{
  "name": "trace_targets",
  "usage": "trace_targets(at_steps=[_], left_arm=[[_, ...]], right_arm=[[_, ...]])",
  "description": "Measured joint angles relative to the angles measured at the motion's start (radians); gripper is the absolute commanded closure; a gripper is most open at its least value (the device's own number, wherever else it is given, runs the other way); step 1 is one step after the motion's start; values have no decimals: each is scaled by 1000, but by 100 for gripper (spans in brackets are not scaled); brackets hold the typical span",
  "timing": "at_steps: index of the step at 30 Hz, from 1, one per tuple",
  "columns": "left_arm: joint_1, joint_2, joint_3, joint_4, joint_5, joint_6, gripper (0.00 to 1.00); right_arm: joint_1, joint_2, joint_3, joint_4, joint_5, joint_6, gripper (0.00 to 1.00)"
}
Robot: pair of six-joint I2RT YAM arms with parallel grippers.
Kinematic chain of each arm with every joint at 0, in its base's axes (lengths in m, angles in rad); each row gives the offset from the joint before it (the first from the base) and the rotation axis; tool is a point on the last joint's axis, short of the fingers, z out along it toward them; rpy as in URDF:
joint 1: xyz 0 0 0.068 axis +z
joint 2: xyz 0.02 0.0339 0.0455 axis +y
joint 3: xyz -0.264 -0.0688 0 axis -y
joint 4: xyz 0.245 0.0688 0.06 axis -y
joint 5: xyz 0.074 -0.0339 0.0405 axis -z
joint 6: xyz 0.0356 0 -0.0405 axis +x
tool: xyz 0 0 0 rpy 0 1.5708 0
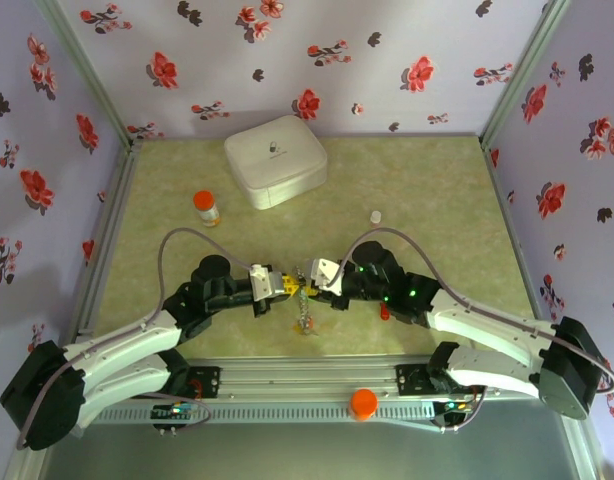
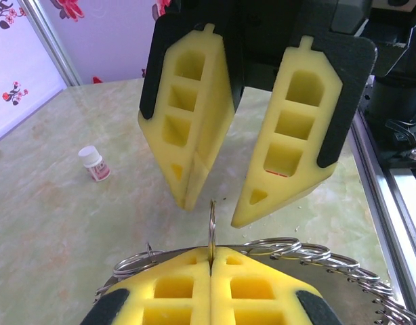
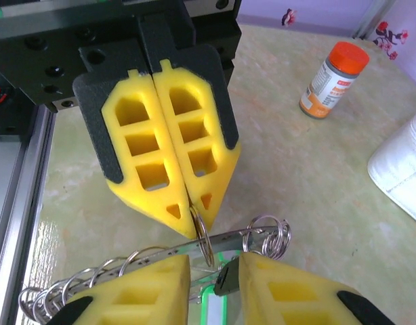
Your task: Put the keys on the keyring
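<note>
The table [image 1: 437, 190] spreads on every side of the keyring [image 1: 305, 312], which is held up near its front edge, between the two arms. Far behind the keyring lies the white case [image 1: 275, 160]. Just left of the keyring, the left gripper [image 3: 193, 223] is clenched, its yellow pads pressed together on a thin upright loop of the keyring; the rest of the ring, chain-like and strung with small coils, curves away beneath them. Just right of the keyring, the right gripper [image 2: 216, 211] stands released, jaws apart, nothing clamped. Behind and left of the keyring stands the pill bottle [image 1: 206, 207]; behind and right, a small white bottle [image 1: 376, 215]. Right of the keyring, beside the right arm, lies what looks like a red key [image 1: 384, 312], too small to be sure

The coming move seems to turn on one thing: the pinched loop points from the left tips straight into the right gripper's gap, its long axis along the line between them. The right gripper is free and nearest, so threading would likely fall to it
</note>
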Motion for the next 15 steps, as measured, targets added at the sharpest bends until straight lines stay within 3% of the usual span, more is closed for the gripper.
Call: trace_targets(at_steps=[7,10,12,15], left_arm=[[-1,0,0,2,-1,0,100],[-2,0,-2,2,-3,0,100],[-2,0,-2,2,-2,1,85],[-3,0,-2,11,-2,2,76]], right_arm=[[0,21,0,20,-30,10,99],[0,23,0,18,-40,18,100],[-1,23,0,18,-46,18,100],[-1,25,0,14,-54,18,100]])
